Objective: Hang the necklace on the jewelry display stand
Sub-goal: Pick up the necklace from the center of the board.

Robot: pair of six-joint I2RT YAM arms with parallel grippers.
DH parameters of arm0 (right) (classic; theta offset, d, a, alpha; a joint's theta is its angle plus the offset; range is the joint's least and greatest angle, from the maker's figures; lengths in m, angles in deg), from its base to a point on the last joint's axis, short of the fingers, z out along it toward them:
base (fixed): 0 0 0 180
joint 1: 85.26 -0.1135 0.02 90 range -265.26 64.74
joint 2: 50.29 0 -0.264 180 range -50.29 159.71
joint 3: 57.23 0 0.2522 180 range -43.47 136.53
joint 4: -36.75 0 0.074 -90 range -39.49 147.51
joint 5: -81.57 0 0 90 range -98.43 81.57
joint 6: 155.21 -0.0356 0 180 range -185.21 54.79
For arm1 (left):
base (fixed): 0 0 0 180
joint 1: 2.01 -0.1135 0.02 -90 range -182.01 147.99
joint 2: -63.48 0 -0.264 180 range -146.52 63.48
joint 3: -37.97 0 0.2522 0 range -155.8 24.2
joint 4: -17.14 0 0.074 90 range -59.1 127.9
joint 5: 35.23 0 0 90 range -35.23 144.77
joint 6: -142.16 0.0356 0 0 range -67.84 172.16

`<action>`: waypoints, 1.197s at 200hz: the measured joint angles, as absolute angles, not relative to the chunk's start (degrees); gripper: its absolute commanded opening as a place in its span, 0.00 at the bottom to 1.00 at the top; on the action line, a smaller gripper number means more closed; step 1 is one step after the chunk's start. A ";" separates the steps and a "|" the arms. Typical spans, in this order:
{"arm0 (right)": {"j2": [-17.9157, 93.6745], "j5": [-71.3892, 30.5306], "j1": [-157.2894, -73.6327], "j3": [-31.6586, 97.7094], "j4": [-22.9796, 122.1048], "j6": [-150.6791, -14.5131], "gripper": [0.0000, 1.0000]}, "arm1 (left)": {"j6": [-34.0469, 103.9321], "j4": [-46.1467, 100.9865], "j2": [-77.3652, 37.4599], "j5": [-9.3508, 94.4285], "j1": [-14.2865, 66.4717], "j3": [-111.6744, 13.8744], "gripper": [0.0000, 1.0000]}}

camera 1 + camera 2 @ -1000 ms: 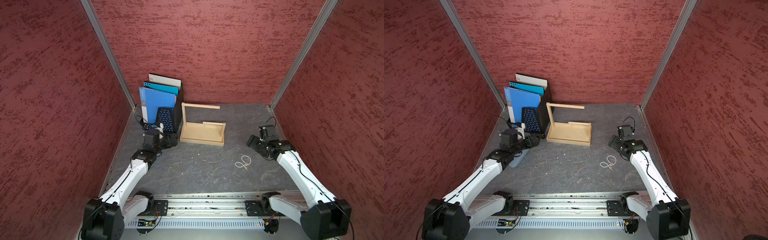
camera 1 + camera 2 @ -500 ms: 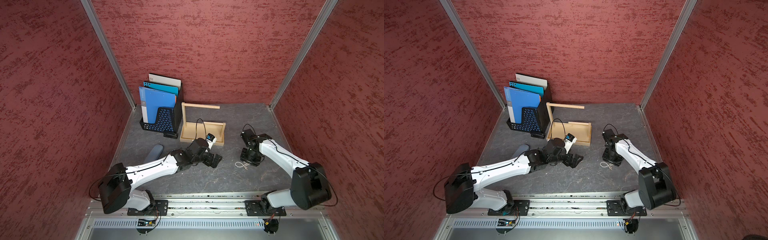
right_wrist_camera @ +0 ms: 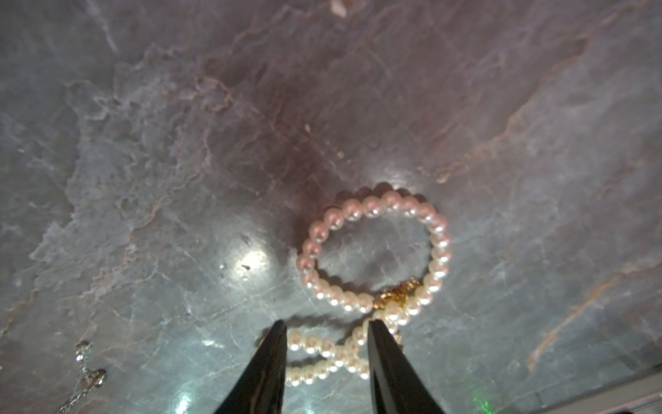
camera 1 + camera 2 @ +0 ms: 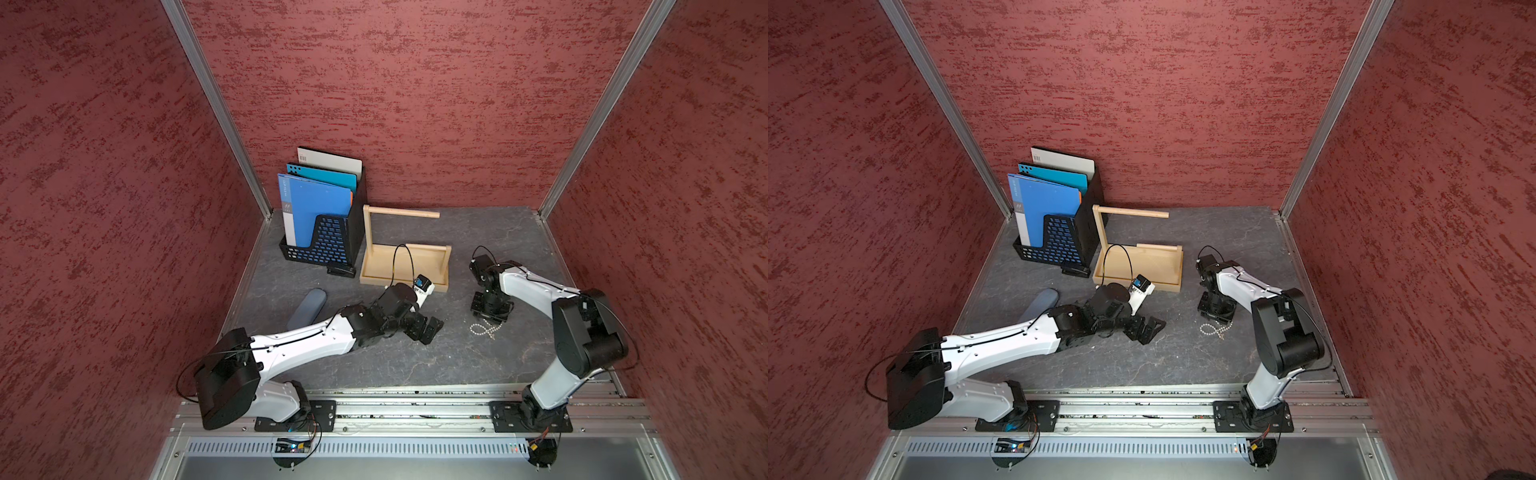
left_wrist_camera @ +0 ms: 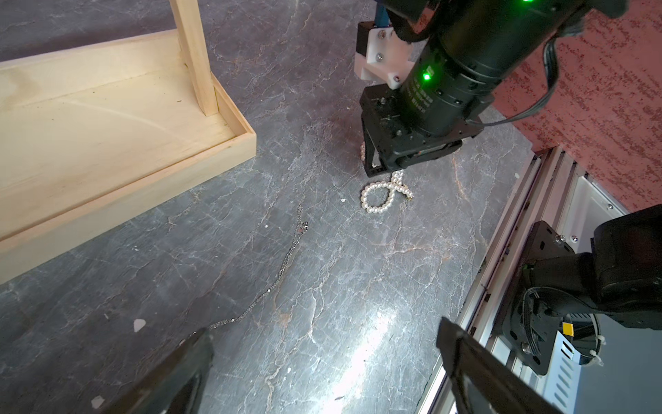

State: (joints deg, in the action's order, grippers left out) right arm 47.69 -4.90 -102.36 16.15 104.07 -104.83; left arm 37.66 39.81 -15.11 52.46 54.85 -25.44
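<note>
A pearl necklace (image 4: 482, 330) (image 4: 1214, 331) lies in a figure-eight on the grey table, right of centre. My right gripper (image 4: 487, 319) (image 4: 1215, 318) points straight down on its far loop. In the right wrist view the two black fingers (image 3: 276, 358) of this gripper (image 3: 326, 324) stand on both sides of the pearls (image 3: 376, 247), still closing, and the strand still rests on the table. The pale wooden jewelry display stand (image 4: 376, 266) (image 4: 1163, 286) (image 5: 143, 193) stands behind. My left gripper (image 4: 428, 329) (image 4: 1147, 328) (image 5: 322, 329) hangs wide open and empty left of the pearls (image 5: 374, 197).
A thin silver chain (image 5: 283, 267) (image 3: 84, 376) lies on the table between the left gripper and the stand. A black mesh file rack (image 4: 324, 245) with blue folders stands at the back left, with a dark blue oval object (image 4: 307, 305) in front of it. Red walls enclose three sides.
The left arm swung in from the side to the table's middle. The right gripper came down over the pearl strand and its fingers narrowed around it. The left gripper stayed wide open.
</note>
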 measured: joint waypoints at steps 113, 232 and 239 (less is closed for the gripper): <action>46.86 -3.68 -102.43 18.90 101.67 -103.76 0.00 | 38.56 39.96 -12.88 54.91 54.90 -25.27 0.99; 15.49 -6.21 -102.43 18.99 96.05 -107.67 0.00 | 44.33 42.85 -13.21 77.66 58.75 -31.28 1.00; 13.68 -6.69 -102.43 19.14 95.44 -108.26 0.00 | 45.68 42.56 -13.43 78.01 59.23 -32.26 1.00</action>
State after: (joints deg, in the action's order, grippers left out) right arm 13.68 -6.69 -102.43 19.14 95.44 -108.26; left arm 45.68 42.56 -13.43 78.01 59.23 -32.26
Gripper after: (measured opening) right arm 0.073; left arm 0.995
